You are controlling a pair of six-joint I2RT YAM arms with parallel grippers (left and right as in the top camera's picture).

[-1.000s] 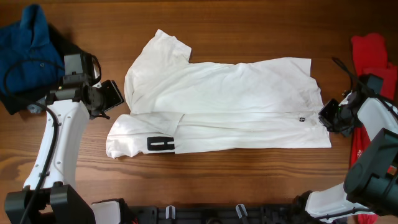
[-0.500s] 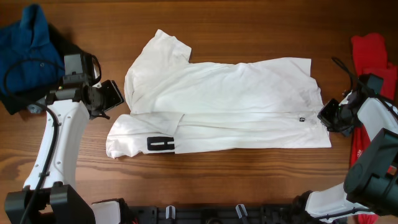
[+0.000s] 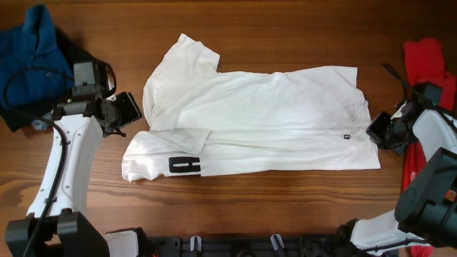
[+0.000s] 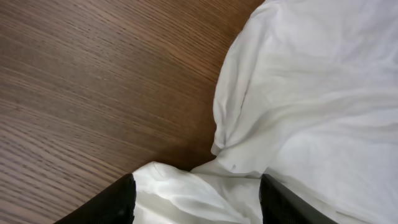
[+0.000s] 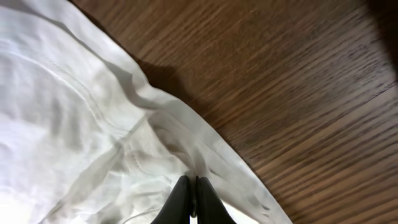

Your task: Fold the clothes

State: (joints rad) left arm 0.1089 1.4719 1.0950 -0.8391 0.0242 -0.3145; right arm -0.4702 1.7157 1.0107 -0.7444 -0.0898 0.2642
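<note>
the white t-shirt [image 3: 271,121] lies partly folded mid-desk [image 3: 285,207], the left tool [image 3: 127,113] released, its fingers spread just beside the sleeve at 9 o'clock, the right tool [image 3: 377,132] clenched on the hem at 3 o'clock.

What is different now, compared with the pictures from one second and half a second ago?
Almost nothing. The right gripper closed the last bit on the hem of the white T-shirt and otherwise only wobbled very slightly in place. The left gripper stayed open, and the T-shirt, the blue garment and the red garment did not move.
</note>
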